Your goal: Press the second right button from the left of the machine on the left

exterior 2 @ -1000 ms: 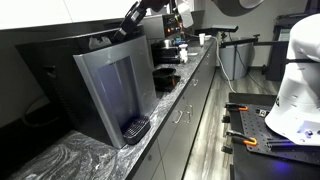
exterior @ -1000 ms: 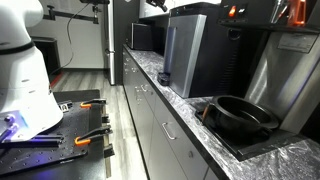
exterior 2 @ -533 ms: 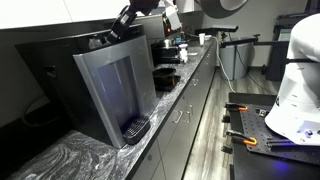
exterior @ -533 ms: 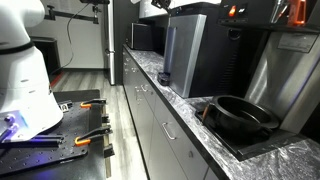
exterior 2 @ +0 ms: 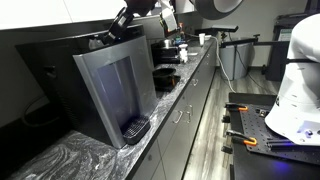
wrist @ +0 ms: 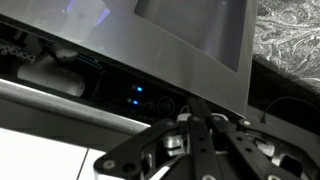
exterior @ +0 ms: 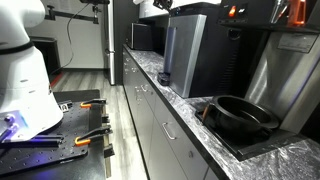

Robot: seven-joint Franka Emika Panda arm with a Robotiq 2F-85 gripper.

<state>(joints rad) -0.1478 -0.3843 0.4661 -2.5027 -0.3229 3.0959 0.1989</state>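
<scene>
The machine is a tall dark box with a large grey-silver front panel; it shows in both exterior views (exterior: 186, 55) (exterior 2: 112, 88) and in the wrist view (wrist: 190, 30). My gripper (exterior 2: 112, 34) is at the machine's top front edge, fingers shut together and holding nothing. In an exterior view only part of it (exterior: 160, 8) shows above the machine. In the wrist view the closed fingertips (wrist: 197, 106) point at the dark control strip, just right of two small blue lights (wrist: 136, 96). The buttons themselves are too dark to make out.
A black pan (exterior: 241, 116) sits on the cooktop at the near end of the marbled counter (exterior: 175, 95). A smaller black appliance (exterior: 140, 37) stands farther along it. More kitchen items (exterior 2: 170, 50) crowd behind the machine. A white robot base (exterior: 25, 75) stands on a black table top.
The arm has shifted a little along the machine's top edge, bringing the gripper closer to the control strip. Nothing else moved.
</scene>
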